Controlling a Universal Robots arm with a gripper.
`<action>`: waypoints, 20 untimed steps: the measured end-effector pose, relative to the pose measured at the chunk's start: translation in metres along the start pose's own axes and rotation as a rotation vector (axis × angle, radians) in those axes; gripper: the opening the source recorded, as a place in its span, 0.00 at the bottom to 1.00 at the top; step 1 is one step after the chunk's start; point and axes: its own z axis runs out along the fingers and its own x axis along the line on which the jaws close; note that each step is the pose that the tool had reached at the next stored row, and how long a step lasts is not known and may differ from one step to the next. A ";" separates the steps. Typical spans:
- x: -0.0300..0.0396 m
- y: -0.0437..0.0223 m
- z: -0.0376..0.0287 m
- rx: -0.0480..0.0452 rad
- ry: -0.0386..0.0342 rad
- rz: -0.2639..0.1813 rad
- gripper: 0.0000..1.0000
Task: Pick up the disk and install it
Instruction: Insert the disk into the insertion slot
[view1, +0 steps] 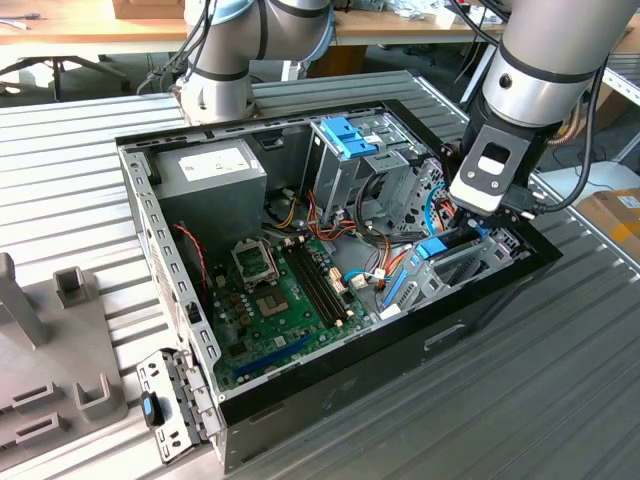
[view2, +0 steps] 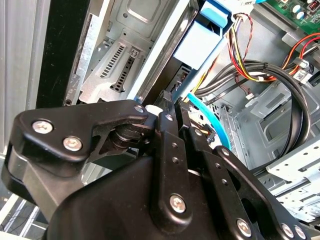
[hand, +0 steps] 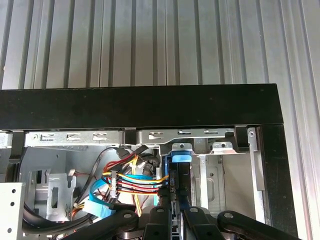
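One disk (hand: 175, 186) is the job here, and the tool (hand: 174, 214) has it. In the first wrist view the tool's two fingers (hand: 161, 221) are pressed together on the disk's thin sides, pinching it. The disk stands on its edge with its blue frame showing. It is low inside the computer case (view1: 400, 350), in the metal slot (hand: 212, 172) just beside the case's black wall. A bunch of coloured wires (hand: 132, 181) lies close on its other side. The case sits on the ribbed surface (view1: 520, 420). I think the picking up is done and the putting in is under way. To sit right, the disk likely needs a straight, gentle push, kept off the wires.
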 end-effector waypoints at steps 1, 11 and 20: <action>0.0000 0.0000 -0.0002 0.0000 0.0001 0.000 0.16; -0.0016 -0.0020 -0.0049 -0.0088 -0.0001 0.000 0.16; -0.0013 -0.0041 -0.0014 -0.0088 -0.0001 0.000 0.16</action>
